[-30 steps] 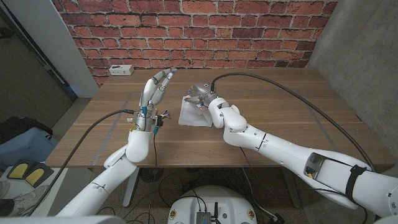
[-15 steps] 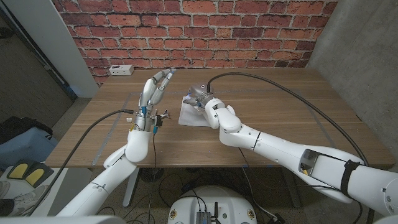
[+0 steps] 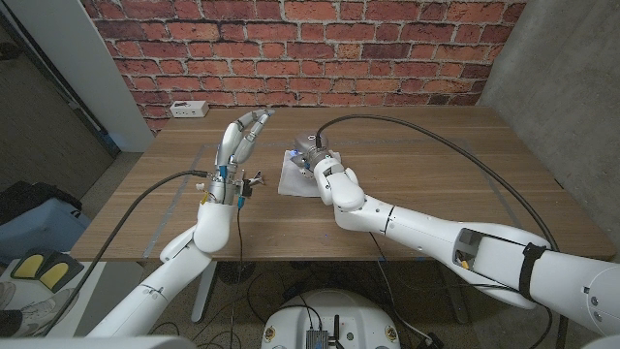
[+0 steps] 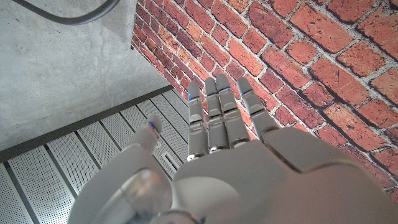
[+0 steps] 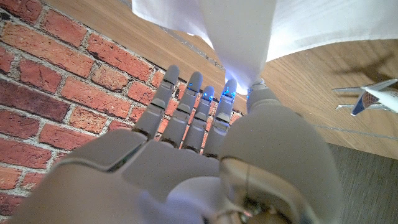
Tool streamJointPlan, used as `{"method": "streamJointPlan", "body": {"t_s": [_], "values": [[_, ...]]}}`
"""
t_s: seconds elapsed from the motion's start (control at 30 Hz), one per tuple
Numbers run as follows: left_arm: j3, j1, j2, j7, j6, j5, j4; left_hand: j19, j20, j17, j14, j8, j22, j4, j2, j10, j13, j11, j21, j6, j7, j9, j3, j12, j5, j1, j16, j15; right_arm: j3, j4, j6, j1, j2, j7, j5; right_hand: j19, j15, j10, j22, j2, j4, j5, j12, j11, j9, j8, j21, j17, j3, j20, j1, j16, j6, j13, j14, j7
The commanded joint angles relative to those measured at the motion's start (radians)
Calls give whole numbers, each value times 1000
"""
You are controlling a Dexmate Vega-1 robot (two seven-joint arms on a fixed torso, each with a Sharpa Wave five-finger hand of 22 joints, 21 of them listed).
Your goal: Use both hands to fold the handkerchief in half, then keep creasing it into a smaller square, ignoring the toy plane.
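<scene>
1. The right hand (image 3: 312, 155) is reaching over the middle of the worktop (image 3: 426, 184) and pinching a corner of the white handkerchief (image 3: 295, 177). In the right wrist view the cloth (image 5: 249, 31) is running down into a tight point right at the thumb and fingertips (image 5: 229, 93), while the rest of the fingers are sitting straight and close together.
2. The handkerchief is lying mostly on the wood just under that hand, with the pinched bit lifted.
3. The left hand (image 3: 239, 141) is holding nothing. It's sticking up off the worktop to the left of the cloth, fingers (image 4: 214, 118) stretched out long and side by side, thumb a bit apart.
4. The toy plane (image 3: 246, 181) is sitting just beside the left wrist, between that arm and the handkerchief; it's also peeking into the right wrist view (image 5: 373, 96).
</scene>
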Motion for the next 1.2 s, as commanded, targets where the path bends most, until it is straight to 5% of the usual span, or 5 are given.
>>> {"method": "streamJointPlan", "body": {"t_s": [0.03,0.27,0.47,0.63,1.2], "values": [[0,-5,1,-9,0,-7,6,1,-6,0,15,-1,-2,-9,-4,16,0,-18,-3,16,-21,2,3,8,-3,-11,8,-12,-33,105,-16,5,32,-128,-29,19,-97,37,3,-18,-33,2,12,-8,2,10,11,-3,8,-2,33,13,35,1,28,2],[-3,-2,-1,-6,3,-6,5,3,-8,-1,20,-3,-5,-12,-4,29,-1,-34,-2,22,-28,1,3,11,-5,-16,8,-18,-62,108,-70,26,36,-48,-42,2,-71,-24,3,-72,-1,5,-14,5,3,-48,-2,5,-47,25,-69,-2,-83,16,-9,-8],[-3,-1,0,-6,2,-5,5,3,-8,-2,26,-4,-7,-14,-4,32,-2,-34,-1,28,-34,1,3,11,-6,-19,10,-19,-66,124,-65,20,39,-104,-43,9,-110,57,3,7,-74,24,10,-17,4,20,-5,18,35,-8,98,20,126,16,19,7],[-3,1,1,-9,4,-8,2,4,-8,-3,29,-7,-9,-15,-3,38,-2,-49,0,29,-44,1,4,11,-7,-23,10,-30,-51,108,-22,4,18,-169,-27,19,-133,112,4,38,-72,15,25,-33,5,52,0,20,61,-31,137,35,220,15,53,32],[-1,3,-1,-11,-15,-12,-1,11,-13,-1,68,-12,-16,-17,-8,67,-2,-94,6,51,-81,1,-3,17,-11,-49,24,-76,81,91,295,-121,-35,-683,60,10,-149,222,3,30,-61,1,87,-53,-1,54,-1,93,49,-47,156,121,284,44,146,-11]]}}
